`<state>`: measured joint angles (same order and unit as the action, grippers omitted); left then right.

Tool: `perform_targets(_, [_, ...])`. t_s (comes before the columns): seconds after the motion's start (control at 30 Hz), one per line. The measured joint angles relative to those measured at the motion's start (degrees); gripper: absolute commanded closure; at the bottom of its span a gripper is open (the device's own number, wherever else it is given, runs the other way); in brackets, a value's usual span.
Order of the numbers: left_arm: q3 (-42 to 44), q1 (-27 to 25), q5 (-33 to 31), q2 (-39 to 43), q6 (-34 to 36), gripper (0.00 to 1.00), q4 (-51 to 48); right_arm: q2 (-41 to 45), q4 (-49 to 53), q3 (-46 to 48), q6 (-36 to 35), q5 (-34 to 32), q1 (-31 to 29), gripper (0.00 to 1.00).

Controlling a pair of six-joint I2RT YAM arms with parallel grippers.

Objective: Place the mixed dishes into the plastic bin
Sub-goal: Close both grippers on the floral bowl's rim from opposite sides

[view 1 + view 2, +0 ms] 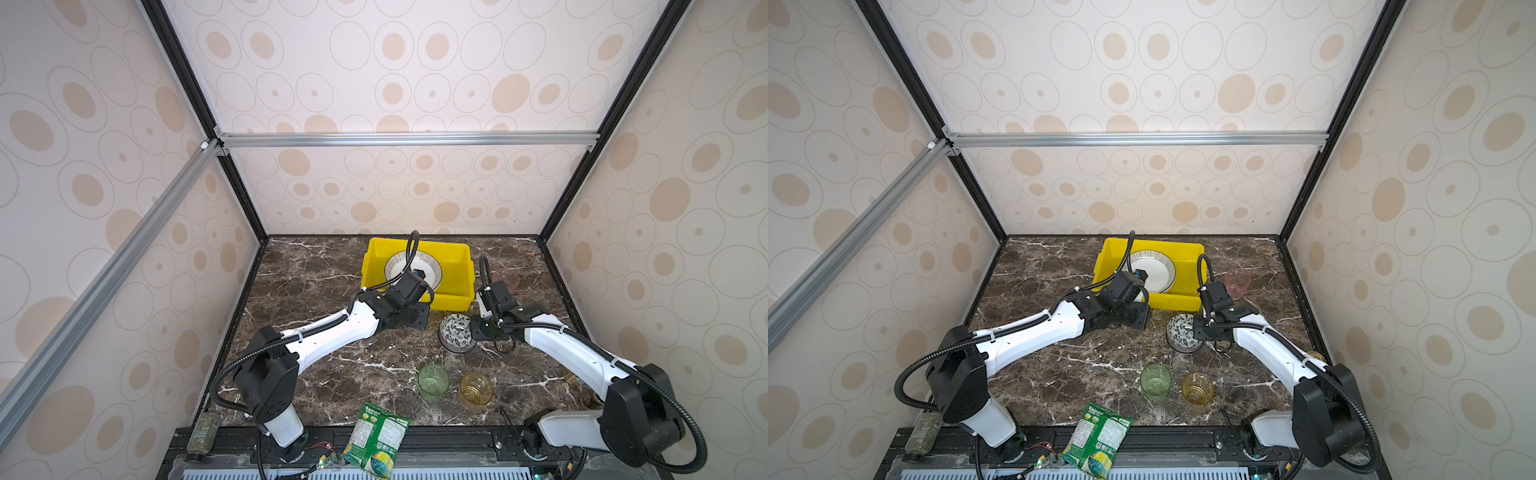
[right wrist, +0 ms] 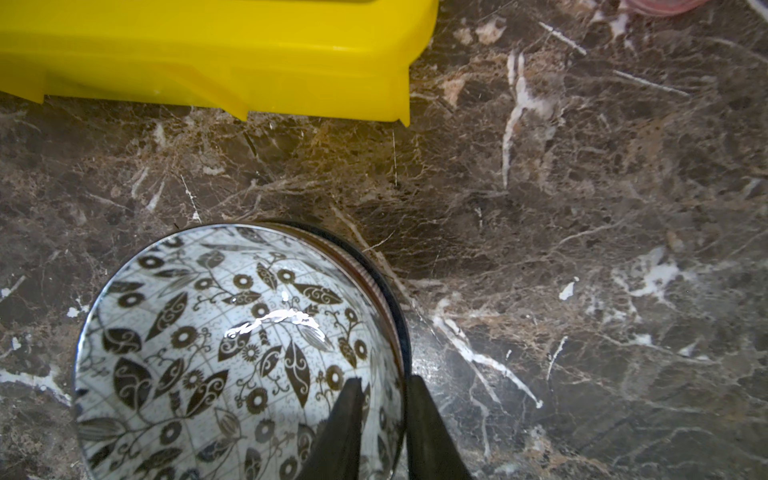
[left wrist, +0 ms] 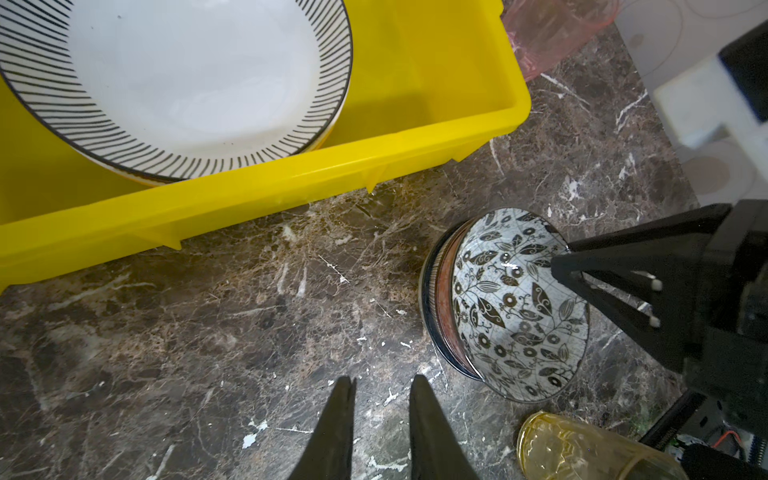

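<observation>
Bowl [image 2: 232, 353] glossy and pale; dark leaves and flowers inside.

My arms are white moulded shells [image 1: 345, 328] between blocky black joint housings [image 1: 270, 382] — ribbed black cable conduit [image 1: 212, 388] loops alongside at lower left — and the left gripper [image 3: 382, 377] has black fingers [image 3: 338, 428] tapering to points.

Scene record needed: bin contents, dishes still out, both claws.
bin: yellow bin, far centre of marble table
in bin: striped plate
still out: floral bowl nested on a second bowl; green tumbler; amber tumbler; pink tumbler
right claw: straddles floral bowl's rim, one finger inside, one outside; grip unclear
left claw: empty, slightly open
non-task: snack packet, front edge
</observation>
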<state>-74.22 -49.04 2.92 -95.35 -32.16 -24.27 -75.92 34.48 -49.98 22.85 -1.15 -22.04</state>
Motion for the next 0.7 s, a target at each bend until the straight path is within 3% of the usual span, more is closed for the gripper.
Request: perform_targets(0.7, [-6.34, -3.82, 1.84, -9.05, -1.09, 0.69, 0.07, -0.15, -0.22, -0.07, -1.2, -0.37, 0.26, 0.88])
